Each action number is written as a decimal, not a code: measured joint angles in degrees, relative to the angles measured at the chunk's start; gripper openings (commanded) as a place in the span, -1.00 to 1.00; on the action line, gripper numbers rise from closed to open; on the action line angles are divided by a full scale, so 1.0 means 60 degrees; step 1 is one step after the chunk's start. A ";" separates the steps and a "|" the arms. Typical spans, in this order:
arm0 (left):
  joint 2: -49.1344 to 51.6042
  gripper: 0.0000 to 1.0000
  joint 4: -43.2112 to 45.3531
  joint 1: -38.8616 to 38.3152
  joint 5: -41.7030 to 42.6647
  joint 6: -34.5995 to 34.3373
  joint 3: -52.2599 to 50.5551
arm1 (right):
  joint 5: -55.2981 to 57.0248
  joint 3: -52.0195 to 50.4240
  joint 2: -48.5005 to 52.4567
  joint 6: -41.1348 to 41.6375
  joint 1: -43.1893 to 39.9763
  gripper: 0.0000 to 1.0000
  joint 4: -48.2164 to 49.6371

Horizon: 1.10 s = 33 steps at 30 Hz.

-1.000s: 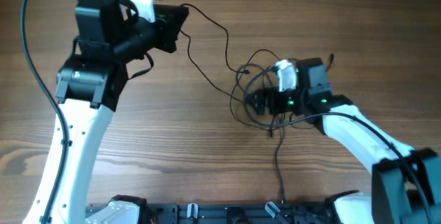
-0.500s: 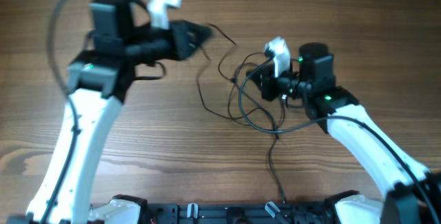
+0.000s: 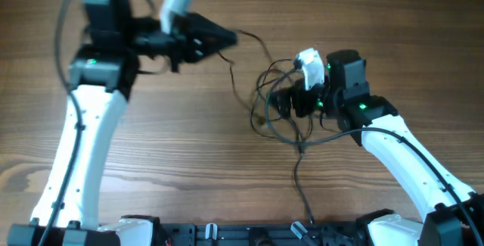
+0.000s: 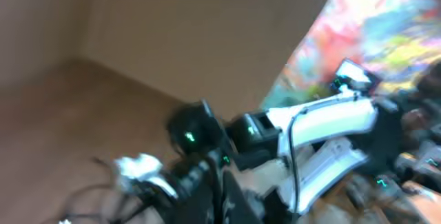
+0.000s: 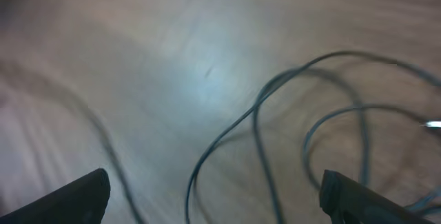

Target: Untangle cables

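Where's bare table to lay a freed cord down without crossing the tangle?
Bare table lies at the far right beyond the right arm, and in front between the left arm and the trailing cord. Crowded: the cables between left gripper and right gripper.

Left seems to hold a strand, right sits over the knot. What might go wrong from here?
1. The left gripper seems to pinch one cord that runs into the tangle; pulling harder may tighten the knot instead of freeing it.
2. The right gripper is open with several loops below and beyond its fingers; closing on them may catch more than one strand.
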 measured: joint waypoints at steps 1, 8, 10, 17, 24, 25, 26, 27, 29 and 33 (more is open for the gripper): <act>-0.0135 -0.92 0.0503 0.0346 0.0018 -0.0565 0.0004 | -0.0200 -0.0124 0.0025 -0.0514 0.0036 0.99 0.0022; -0.0401 -0.92 0.1297 0.0637 0.0095 -0.2211 0.0018 | -0.0576 -0.0430 0.2018 -0.1763 0.0557 -0.83 0.0273; -0.0401 -0.92 0.1293 0.0637 0.0095 -0.2266 0.0018 | -0.0488 -0.0488 0.2368 -0.1821 0.0576 -0.91 0.0262; -0.0401 -0.92 -0.0543 0.0922 -0.0798 -0.2251 0.0073 | 0.0033 0.0313 0.1621 -0.0474 -0.0229 -0.91 -0.0729; -0.0386 -0.92 -0.3883 0.0925 -0.3738 -0.1406 0.0069 | 0.2583 0.1257 -0.0033 -0.1126 -0.0714 -0.91 0.1064; -0.0386 -0.92 -0.4033 0.0903 -0.3861 -0.1330 0.0069 | 0.2805 0.1257 0.0033 -0.1519 -0.0659 -0.91 0.1031; -0.0386 -0.92 -0.4156 0.0892 -0.3971 -0.1264 0.0069 | 0.2976 0.1257 0.0127 -0.2211 -0.0597 -0.91 0.0903; -0.0386 -0.92 -0.4207 0.0882 -0.4036 -0.1202 0.0069 | 0.3075 0.1257 0.0237 -0.2849 -0.0532 -0.91 0.0568; -0.0386 -0.92 -0.4240 0.0882 -0.4116 -0.1140 0.0069 | 0.3209 0.1268 0.0441 -0.4218 -0.0448 -0.91 -0.0291; -0.0386 -0.92 -0.4288 0.0882 -0.4175 -0.1126 0.0069 | 0.5588 0.1246 0.0925 -0.5238 -0.0357 -0.82 -0.1617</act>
